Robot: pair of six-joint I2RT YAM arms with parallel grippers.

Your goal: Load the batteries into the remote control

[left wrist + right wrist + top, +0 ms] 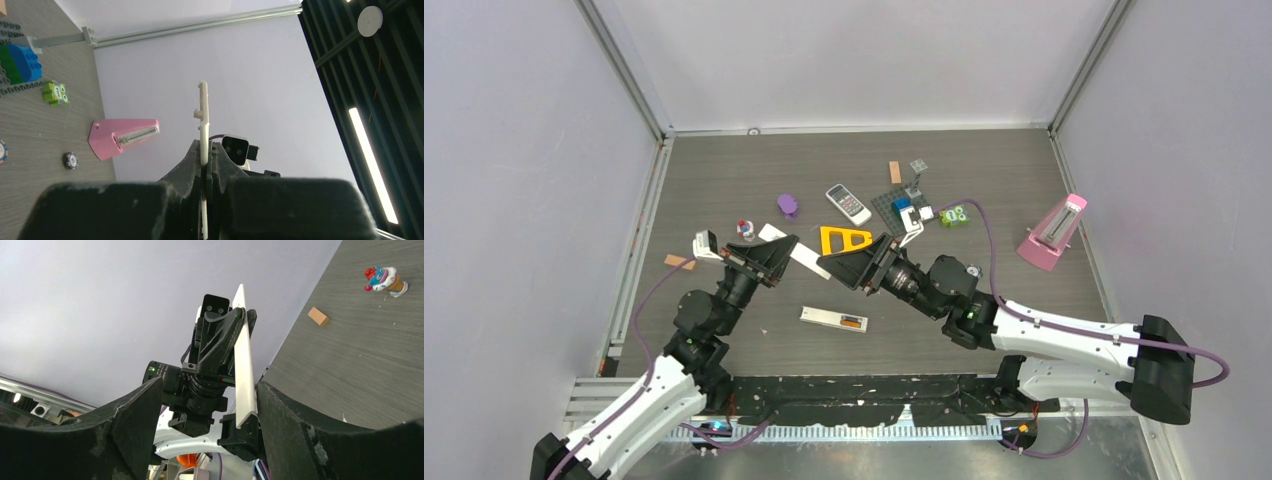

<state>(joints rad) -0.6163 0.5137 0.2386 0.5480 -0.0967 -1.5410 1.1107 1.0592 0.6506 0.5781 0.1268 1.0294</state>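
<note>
The remote control (pixel 833 319) lies flat on the desk (pixel 724 180), near the arm bases and between the two arms. A dark-and-orange patch at its right end is judged to be the open battery bay. The batteries cannot be picked out with certainty, and whether any sit in that bay cannot be told.

The remote is judged light, stiff and smooth-shelled, so it is best taken across its long edges near the middle, clear of the bay. Batteries of that sort would be expected to roll and slip, and should be pinched across the barrel.

Beyond the remote, a thin white cover (pixel 203 115) is clamped edge-on in the left tool (pixel 205 152), with small tabs at its far end. It is judged brittle at those tabs and springy along its length, so a grip on the flat faces is advised. The right tool (pixel 826 264) is held with its jaws apart around the cover's free end; contact cannot be confirmed. A yellow triangle (pixel 845 240) lies just behind.
</note>
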